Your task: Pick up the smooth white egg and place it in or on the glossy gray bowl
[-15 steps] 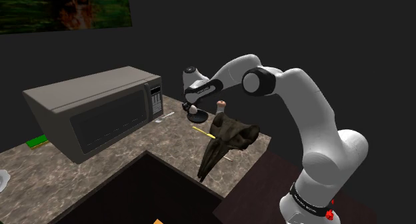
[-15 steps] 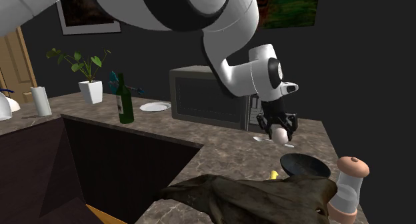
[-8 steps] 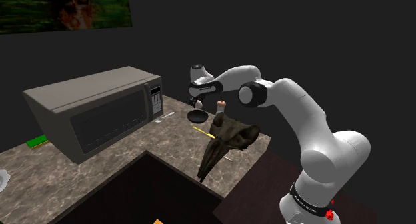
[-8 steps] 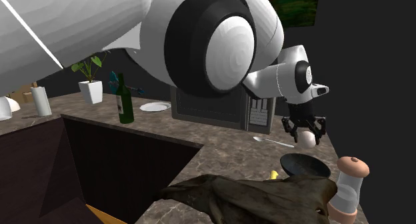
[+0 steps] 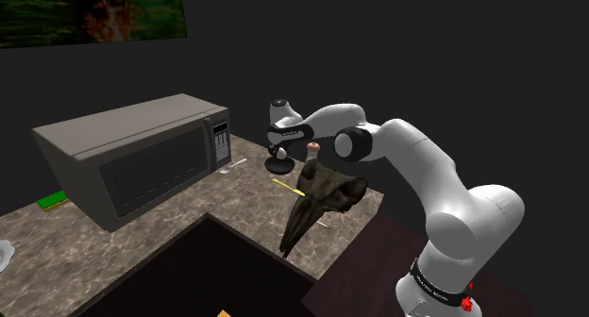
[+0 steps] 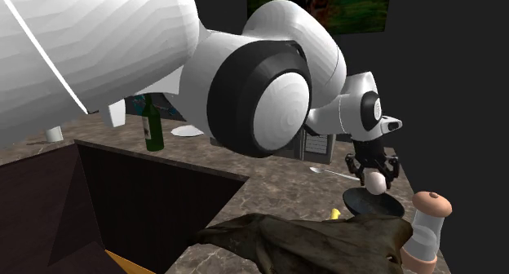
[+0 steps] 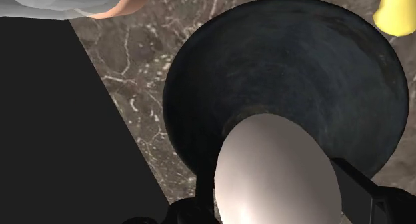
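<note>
The egg (image 5: 280, 154) hangs clasped in the pincer (image 5: 279, 151) in the shoulder view, at twelve o'clock of the dark bowl (image 5: 277, 166) on the tabletop (image 5: 247, 188). In the second exterior view, the egg (image 6: 374, 183) hovers just above the bowl (image 6: 374, 204). In the wrist view, the black fingers (image 7: 363, 189) press narrowly on the egg (image 7: 277, 169) over the bowl's hollow.

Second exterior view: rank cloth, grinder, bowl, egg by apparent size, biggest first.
1. dark cloth, clearly the largest
2. grinder; it sits closer to the camera than the bowl, so its lead is unsure
3. dark bowl
4. white egg, smallest, just above the bowl
</note>
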